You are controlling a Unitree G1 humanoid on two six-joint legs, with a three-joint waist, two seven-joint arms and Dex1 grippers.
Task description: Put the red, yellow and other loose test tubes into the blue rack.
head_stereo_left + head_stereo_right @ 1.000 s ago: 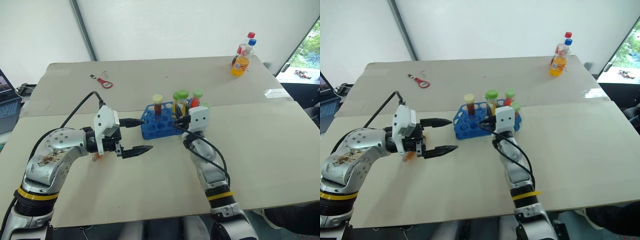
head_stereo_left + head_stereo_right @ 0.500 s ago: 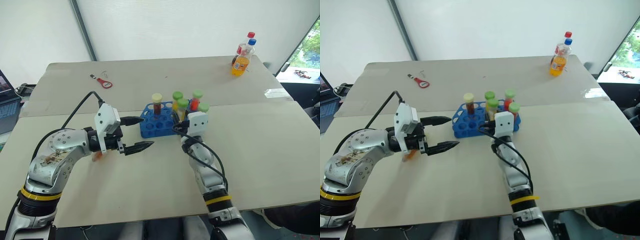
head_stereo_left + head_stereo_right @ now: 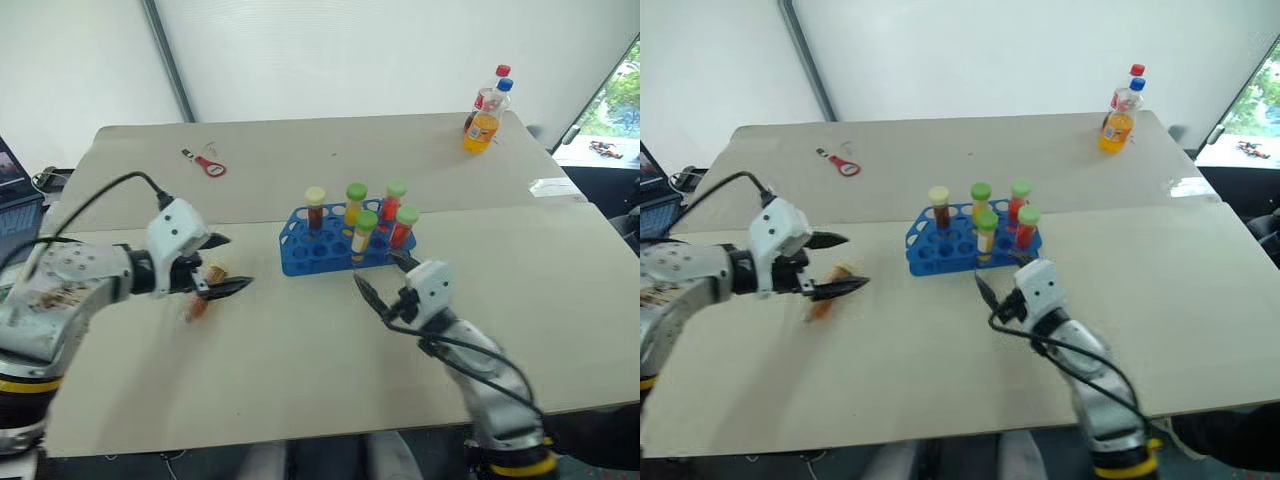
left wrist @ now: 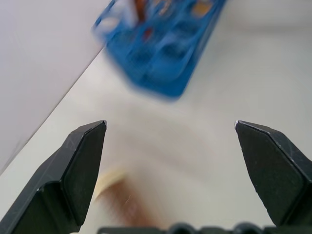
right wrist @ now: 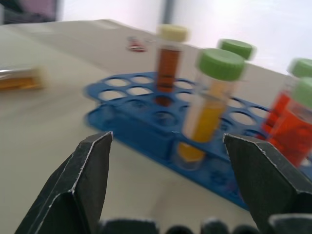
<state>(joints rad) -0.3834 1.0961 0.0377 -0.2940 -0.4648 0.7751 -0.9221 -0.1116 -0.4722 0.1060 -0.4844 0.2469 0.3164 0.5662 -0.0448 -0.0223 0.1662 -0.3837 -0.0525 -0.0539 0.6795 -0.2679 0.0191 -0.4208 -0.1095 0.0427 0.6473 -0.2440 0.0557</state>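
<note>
The blue rack (image 3: 300, 262) stands mid-table with several capped tubes upright in it: a brown one (image 5: 169, 58), two yellow ones (image 5: 209, 107) and red ones (image 5: 292, 131). One loose tube (image 3: 200, 295), cream-capped with orange-brown liquid, lies on the table left of the rack. My left gripper (image 3: 238, 262) hovers open just above it, fingers spread, the tube (image 4: 122, 195) low between them. In front of the rack, my right gripper (image 3: 383, 278) is open and empty, facing the nearer yellow tube.
Two drink bottles (image 3: 485, 115) stand at the far right corner. A red-handled tool (image 3: 205, 163) lies at the far left. A laptop (image 3: 10, 190) sits off the left edge. A seam runs across the table behind the rack.
My right gripper has opened, left the nearer green-capped yellow tube standing in the rack, and drawn back toward me. My left gripper has swung left to above the loose tube.
</note>
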